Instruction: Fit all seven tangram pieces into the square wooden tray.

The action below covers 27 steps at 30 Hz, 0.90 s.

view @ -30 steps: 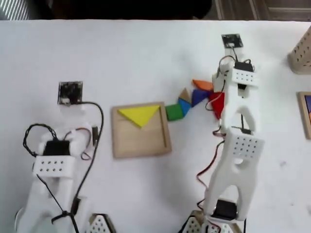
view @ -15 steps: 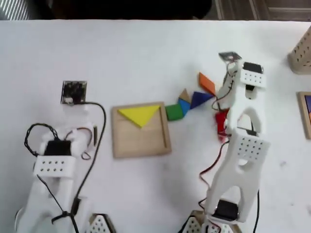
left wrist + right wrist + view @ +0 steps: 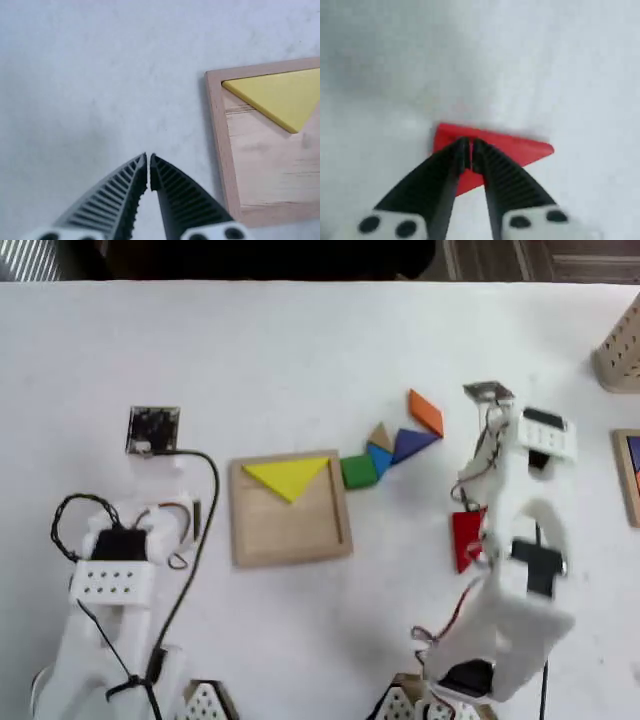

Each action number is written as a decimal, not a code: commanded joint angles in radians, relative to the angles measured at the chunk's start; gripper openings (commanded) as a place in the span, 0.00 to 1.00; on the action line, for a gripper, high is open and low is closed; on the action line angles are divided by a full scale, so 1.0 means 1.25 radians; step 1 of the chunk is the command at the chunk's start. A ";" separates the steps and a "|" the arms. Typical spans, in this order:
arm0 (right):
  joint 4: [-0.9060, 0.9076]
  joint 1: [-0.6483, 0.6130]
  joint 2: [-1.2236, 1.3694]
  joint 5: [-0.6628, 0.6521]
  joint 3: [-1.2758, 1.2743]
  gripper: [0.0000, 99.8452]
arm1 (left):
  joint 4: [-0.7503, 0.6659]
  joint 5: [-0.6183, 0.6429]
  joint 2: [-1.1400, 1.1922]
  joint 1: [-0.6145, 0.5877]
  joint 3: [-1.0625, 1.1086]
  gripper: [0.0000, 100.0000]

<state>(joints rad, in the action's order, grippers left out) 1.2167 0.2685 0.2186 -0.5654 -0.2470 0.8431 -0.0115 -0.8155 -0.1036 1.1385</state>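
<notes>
The square wooden tray (image 3: pixel 237 520) holds the yellow triangle (image 3: pixel 287 476) along its far edge. The green square (image 3: pixel 358 471) touches its right rim, with the small blue triangle (image 3: pixel 379 458), tan triangle (image 3: pixel 380 434), dark blue triangle (image 3: pixel 412 443) and orange parallelogram (image 3: pixel 426 412) strung beyond. Our left claw (image 3: pixel 149 164) hangs closed over bare desk (image 3: pixel 300 340) beside the tray. Our right claw (image 3: pixel 468 146) is pressed closed on top of the red triangle (image 3: pixel 466 538), which we have drawn back from that row since a second ago
</notes>
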 commanded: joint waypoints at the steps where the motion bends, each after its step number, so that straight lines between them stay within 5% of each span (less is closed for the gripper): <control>1: -0.060 0.018 -0.229 0.010 -0.168 0.02 | -0.018 -0.009 -0.018 0.012 -0.006 0.03; 6: -0.060 0.062 -0.363 0.001 -0.264 0.03 | -0.018 -0.009 -0.018 0.007 -0.006 0.03; 10: -0.066 0.095 -0.342 -0.091 -0.254 0.12 | -0.018 -0.007 -0.019 0.007 -0.005 0.03; 14: -0.072 0.087 -0.269 -0.311 -0.214 0.14 | -0.018 -0.009 -0.020 0.006 -0.004 0.03; 18: -0.139 0.093 -0.153 -0.309 -0.129 0.14 | -0.039 -0.009 -0.021 0.007 0.011 0.03; 22: -0.154 0.107 0.001 -0.122 -0.007 0.14 | -0.041 -0.010 -0.021 0.006 0.011 0.03; 27: -0.001 0.112 0.139 0.120 0.122 0.14 | -0.042 -0.010 -0.021 0.006 0.011 0.03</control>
<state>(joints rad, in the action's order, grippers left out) 1.1231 0.4066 0.3291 -0.5516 -0.1811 0.8155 -0.0115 -0.8186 -0.1036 1.1630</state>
